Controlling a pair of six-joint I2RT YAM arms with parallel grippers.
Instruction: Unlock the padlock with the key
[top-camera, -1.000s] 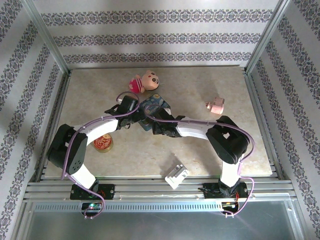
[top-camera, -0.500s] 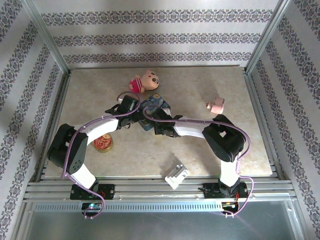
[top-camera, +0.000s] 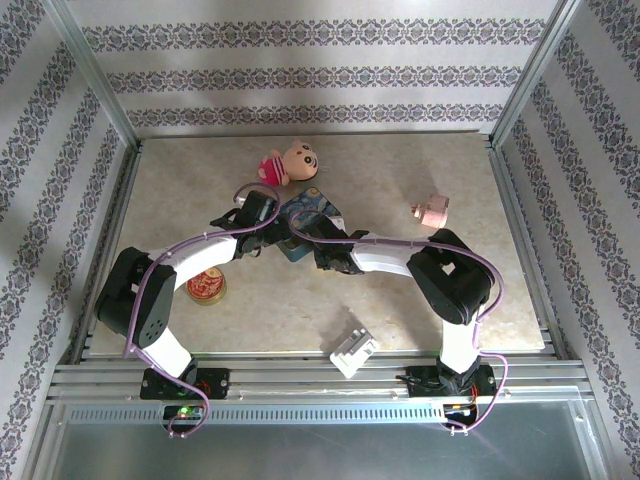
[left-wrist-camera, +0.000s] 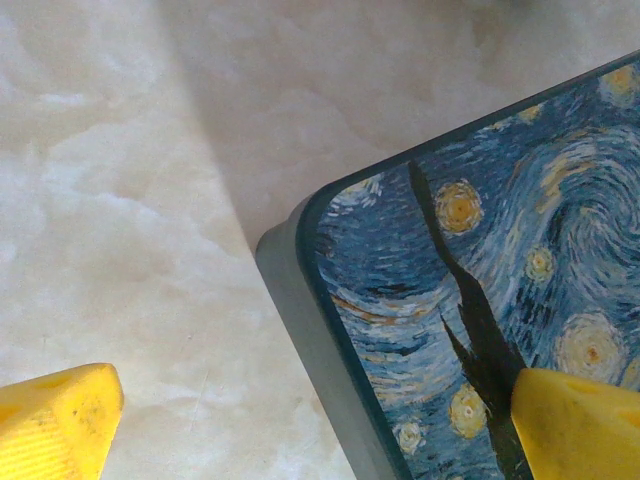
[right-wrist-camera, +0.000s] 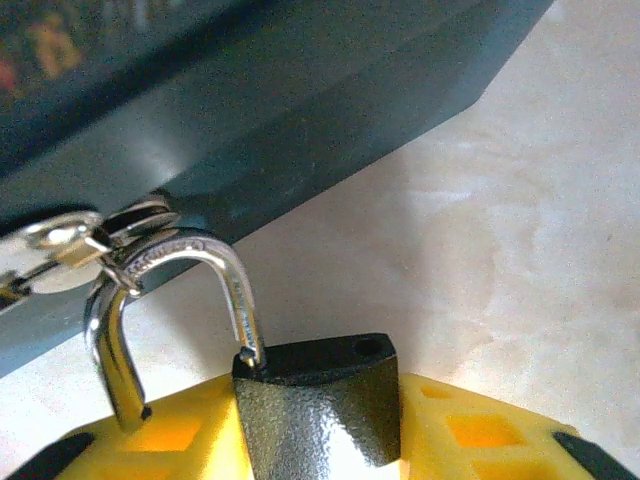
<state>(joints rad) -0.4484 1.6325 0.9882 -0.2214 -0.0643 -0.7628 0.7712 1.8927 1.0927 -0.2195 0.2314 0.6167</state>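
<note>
Near the middle of the table (top-camera: 400, 300) lies a blue tin (top-camera: 312, 212) painted with swirling stars, and both arms reach in to it from the near edge. From above, the left hand (top-camera: 256, 212) sits at the tin's left side and the right hand (top-camera: 322, 252) at its near edge. The left wrist view has the left hand standing wide, one yellow fingertip (left-wrist-camera: 60, 425) over bare table and the other over the painted lid, with the tin's rounded corner between them; it holds nothing. From the right wrist, the padlock (right-wrist-camera: 315, 415) stands just in front of the tin's dark side wall. Its blackish body sits between the right hand's yellow fingers (right-wrist-camera: 480, 435), which stand narrow on either side of it; I cannot tell whether they pinch it or only flank it. Its silvery shackle (right-wrist-camera: 243, 310) arches up toward the tin, one leg seated in the body, the other hanging outside it, and a hole in the body's top stands empty. The shackle's crown passes through the metal latch on the tin wall. Elsewhere on the table lie a doll (top-camera: 290, 163) behind the tin, a pink toy piece (top-camera: 431, 210) to the right, a round red tin (top-camera: 206, 288) by the left arm and a white block (top-camera: 352, 350) at the near edge.
</note>
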